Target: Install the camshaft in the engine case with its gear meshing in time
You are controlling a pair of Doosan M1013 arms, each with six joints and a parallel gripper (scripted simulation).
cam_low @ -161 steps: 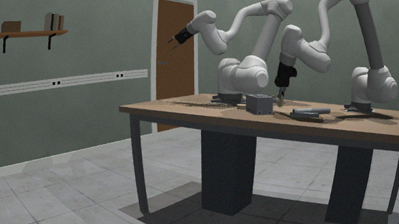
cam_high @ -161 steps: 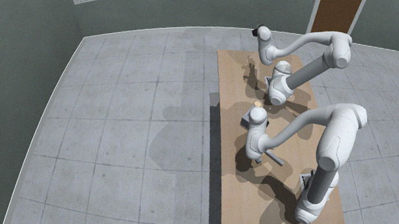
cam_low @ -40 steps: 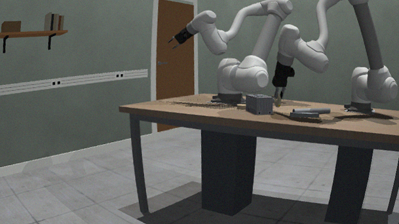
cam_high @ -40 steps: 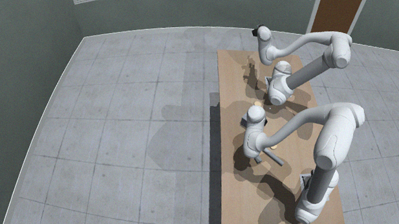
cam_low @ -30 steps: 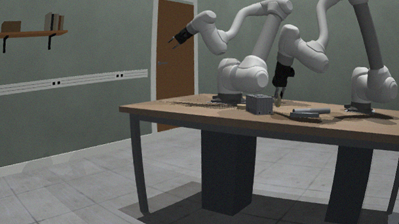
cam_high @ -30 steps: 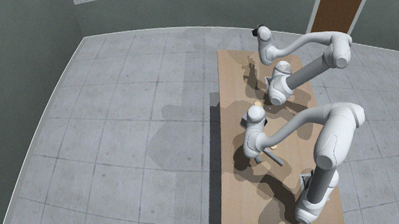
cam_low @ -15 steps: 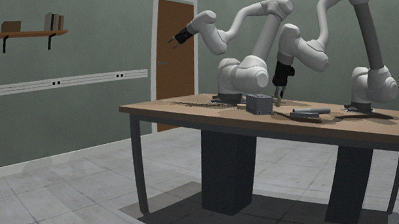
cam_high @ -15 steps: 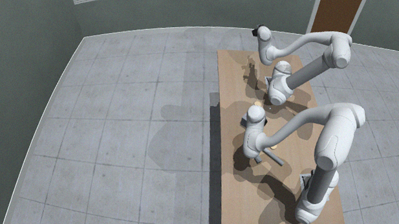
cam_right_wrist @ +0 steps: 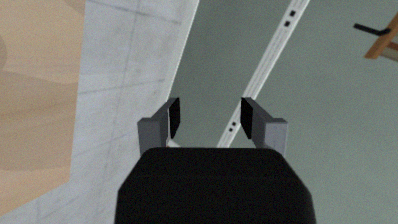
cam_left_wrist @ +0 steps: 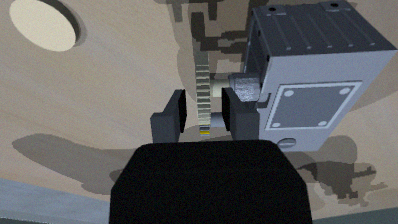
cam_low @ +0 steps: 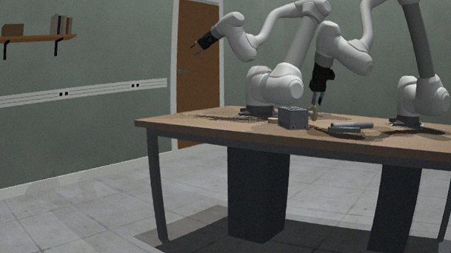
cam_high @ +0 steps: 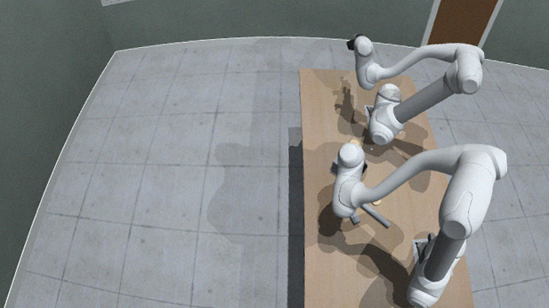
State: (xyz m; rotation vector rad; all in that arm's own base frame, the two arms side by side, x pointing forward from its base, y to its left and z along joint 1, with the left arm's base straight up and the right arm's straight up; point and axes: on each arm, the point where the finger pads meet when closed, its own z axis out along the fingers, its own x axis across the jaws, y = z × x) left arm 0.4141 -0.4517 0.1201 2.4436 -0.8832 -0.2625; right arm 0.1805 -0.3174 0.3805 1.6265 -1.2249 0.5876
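Standing upright beside the front of the engine case (cam_high: 335, 167) (cam_low: 293, 118) (cam_left_wrist: 315, 85), the camshaft's big gear (cam_low: 314, 113) (cam_left_wrist: 203, 85) ran between the left gripper's (cam_low: 317, 101) (cam_left_wrist: 204, 111) fingers, which stood moderately apart, gripping nothing. Well away from the case and above table height, the right gripper (cam_low: 193, 50) (cam_right_wrist: 210, 110) was wide and empty.

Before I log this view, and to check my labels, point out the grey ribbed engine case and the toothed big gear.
Grey ribbed engine case (cam_left_wrist: 345, 65) (cam_low: 292, 119): left wrist, front edge; exterior, ribbed side.
Toothed big gear (cam_left_wrist: 203, 95) (cam_low: 314, 113): left wrist, toothed rim; exterior, face.
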